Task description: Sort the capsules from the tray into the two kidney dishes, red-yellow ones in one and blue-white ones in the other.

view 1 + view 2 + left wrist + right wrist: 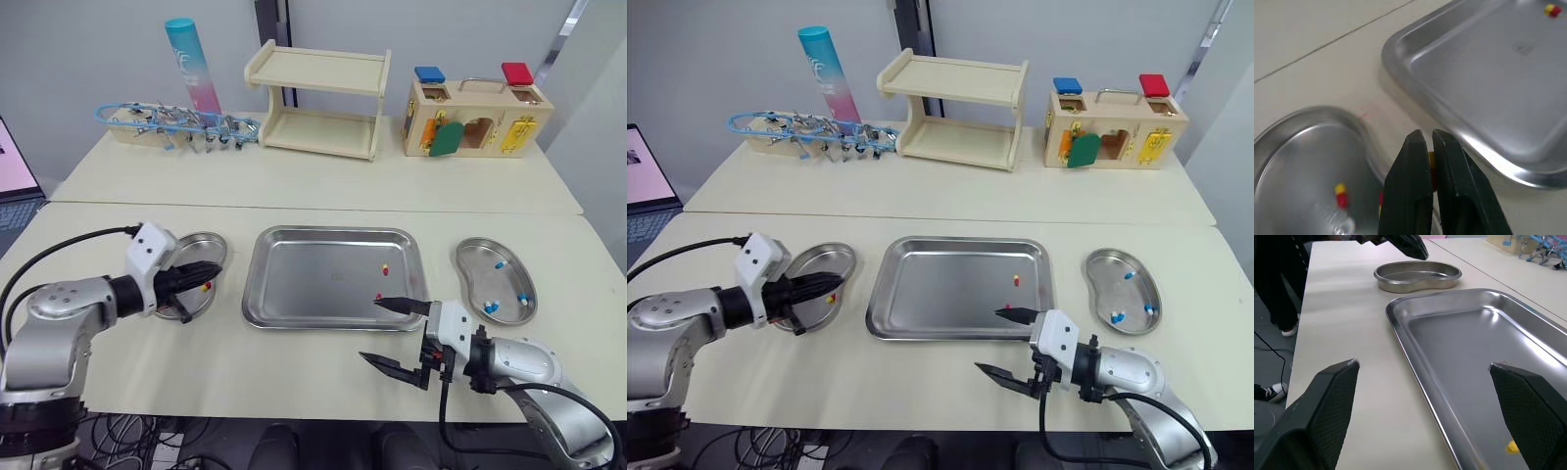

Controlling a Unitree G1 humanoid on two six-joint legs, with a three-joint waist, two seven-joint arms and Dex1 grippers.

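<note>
The steel tray (257, 284) lies at the table's centre and holds two red-yellow capsules (385, 267) near its right side. My left gripper (210, 275) hovers over the left kidney dish (201, 241), shut on a red-yellow capsule (1431, 160). Two other red-yellow capsules lie inside that dish. The right kidney dish (461, 257) holds three blue-white capsules (522, 298). My right gripper (370, 329) stands wide open at the tray's front right corner, with nothing between its fingers.
At the back stand a wooden shelf (318, 103), a wooden lock box (475, 119), a tall blue-pink tube (193, 64) and a blue rack of tools (176, 124). A laptop (15, 186) sits at the left edge.
</note>
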